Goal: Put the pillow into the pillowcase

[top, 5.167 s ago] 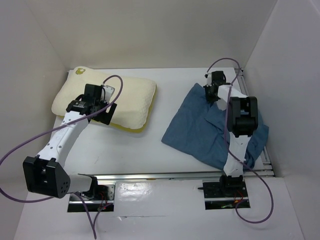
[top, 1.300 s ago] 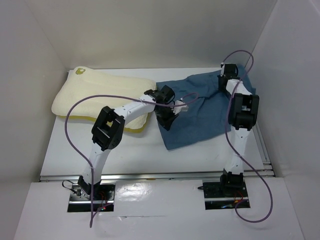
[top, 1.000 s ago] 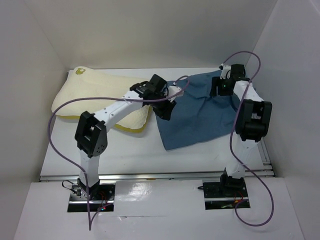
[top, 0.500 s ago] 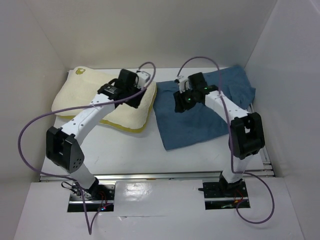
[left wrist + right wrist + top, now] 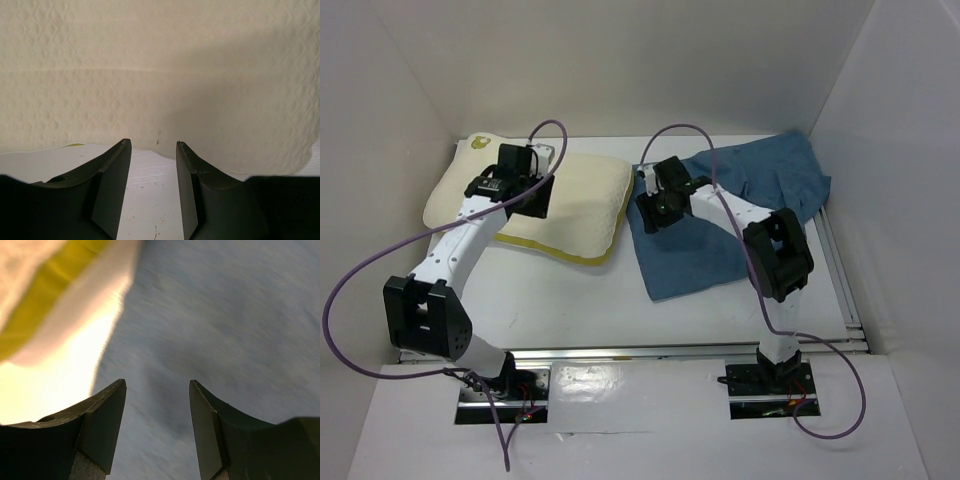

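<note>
I see the white table (image 5: 570, 300) across the lower middle of the overhead frame. Right of centre the pillowcase (image 5: 710, 250) lies flat and wrinkled, its far part bunched toward the upper right. Just beside it, left of centre, the pillow (image 5: 585, 200) lies flat with a yellow band along its near edge. My left gripper (image 5: 532, 192) hangs over the pillow, jaws apart and holding nothing. Its wrist view shows quilted cover beyond the fingertips. My right gripper (image 5: 648, 213) is over the pillowcase's left edge, jaws likewise released, nothing between them.
</note>
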`<action>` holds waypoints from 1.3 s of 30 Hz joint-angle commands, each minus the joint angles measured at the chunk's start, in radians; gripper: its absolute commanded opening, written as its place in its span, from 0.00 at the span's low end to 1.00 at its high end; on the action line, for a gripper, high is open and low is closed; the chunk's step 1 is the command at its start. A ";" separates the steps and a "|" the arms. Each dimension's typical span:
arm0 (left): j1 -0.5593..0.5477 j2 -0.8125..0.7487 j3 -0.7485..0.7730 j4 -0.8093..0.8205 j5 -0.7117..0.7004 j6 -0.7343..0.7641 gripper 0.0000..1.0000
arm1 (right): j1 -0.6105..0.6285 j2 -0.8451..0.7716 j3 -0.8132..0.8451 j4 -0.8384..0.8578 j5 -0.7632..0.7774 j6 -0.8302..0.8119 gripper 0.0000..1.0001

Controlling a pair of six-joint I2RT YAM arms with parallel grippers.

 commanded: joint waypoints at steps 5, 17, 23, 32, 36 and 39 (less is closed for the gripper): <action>0.038 -0.044 -0.036 -0.001 0.030 -0.010 0.54 | 0.105 0.080 0.097 0.107 0.145 0.042 0.61; 0.077 -0.024 -0.027 -0.010 0.070 -0.001 0.53 | 0.124 0.177 0.158 0.141 0.242 0.062 0.55; 0.086 -0.003 -0.027 -0.010 0.091 0.008 0.53 | 0.124 0.209 0.201 0.141 0.222 0.072 0.55; 0.104 0.017 -0.027 -0.010 0.110 0.017 0.52 | 0.133 0.243 0.261 0.107 0.193 0.081 0.55; 0.115 0.026 -0.016 -0.010 0.119 0.017 0.52 | 0.133 0.274 0.272 0.107 0.213 0.072 0.55; 0.126 0.037 -0.005 -0.010 0.119 0.017 0.51 | 0.133 0.295 0.281 0.098 0.213 0.061 0.55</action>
